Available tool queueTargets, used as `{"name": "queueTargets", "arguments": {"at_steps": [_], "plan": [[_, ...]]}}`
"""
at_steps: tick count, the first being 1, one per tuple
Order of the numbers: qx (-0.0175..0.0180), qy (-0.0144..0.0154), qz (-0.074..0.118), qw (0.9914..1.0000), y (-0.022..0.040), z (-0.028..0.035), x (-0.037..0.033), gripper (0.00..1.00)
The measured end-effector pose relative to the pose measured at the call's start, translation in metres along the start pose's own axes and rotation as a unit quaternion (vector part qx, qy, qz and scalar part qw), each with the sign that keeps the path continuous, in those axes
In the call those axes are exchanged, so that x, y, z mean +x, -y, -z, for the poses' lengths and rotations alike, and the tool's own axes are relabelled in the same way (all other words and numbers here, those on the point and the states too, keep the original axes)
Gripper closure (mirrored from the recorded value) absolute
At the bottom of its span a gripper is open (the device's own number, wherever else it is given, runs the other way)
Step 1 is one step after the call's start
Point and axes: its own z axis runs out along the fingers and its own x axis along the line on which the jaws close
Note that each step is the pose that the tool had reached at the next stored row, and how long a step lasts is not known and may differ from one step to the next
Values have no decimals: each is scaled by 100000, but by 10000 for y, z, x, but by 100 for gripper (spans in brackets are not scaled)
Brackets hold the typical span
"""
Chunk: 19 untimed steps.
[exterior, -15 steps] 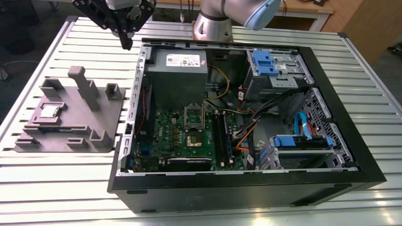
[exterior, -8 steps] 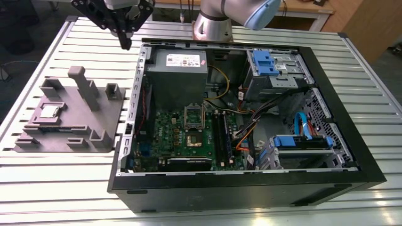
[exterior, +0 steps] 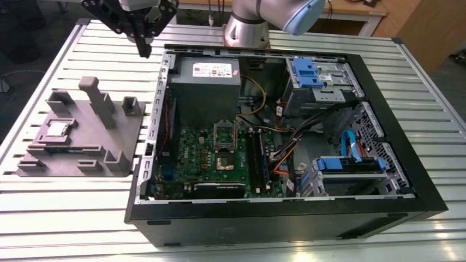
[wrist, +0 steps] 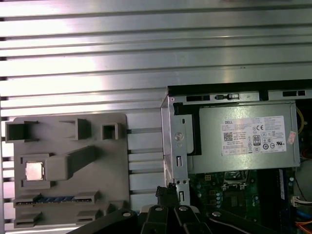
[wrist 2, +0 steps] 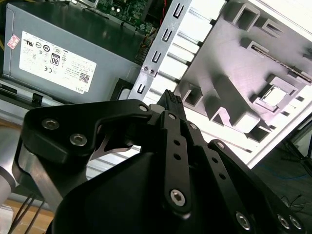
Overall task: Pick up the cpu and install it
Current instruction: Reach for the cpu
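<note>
Just below the gripper (exterior: 145,51), a strip of bare slatted table (exterior: 109,49) is showing beside the metal side wall (exterior: 161,103) of the open computer case. The gripper is hanging above that wall's outer face, and its fingertips (wrist 2: 168,99) are pressing together with nothing between them.

Out from the gripper, away from the case, the grey fixture block (exterior: 80,139) is lying flat on the slats, its tall upright post (exterior: 97,101) rising on the side nearest the gripper. Beyond that post the cpu (exterior: 57,129) is sitting flat in a square recess, silver top up. Being square, it is offering no long axis to line up with. The air above it is looking open.

On the gripper's other side, inside the case, the power supply (exterior: 204,82) is lying closest. Past it on the green motherboard (exterior: 189,153), the dark socket (exterior: 224,160) is waiting uncovered, cables crowding its far side.
</note>
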Motion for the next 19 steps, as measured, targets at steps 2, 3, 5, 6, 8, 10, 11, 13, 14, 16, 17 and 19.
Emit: {"name": "queueTargets", "arguments": {"at_steps": [2,3,5,6,8,10,11,13,14,16,17,19], "plan": [[4,-1,-2,100000,0,0,4,90],[2,-1,-3,100000,1,0,7,90],[2,0,-3,100000,1,0,12,90],[1,2,-3,100000,1,0,14,90],[3,1,-1,100000,1,1,19,90],[2,0,-1,100000,2,1,25,90],[-1,2,-3,100000,2,1,29,90],[1,0,-3,100000,3,1,35,90],[3,-1,-2,100000,3,1,39,90],[0,2,-2,100000,4,1,47,90],[1,2,-2,100000,4,1,50,90],[3,-1,-3,100000,4,2,59,90]]}}
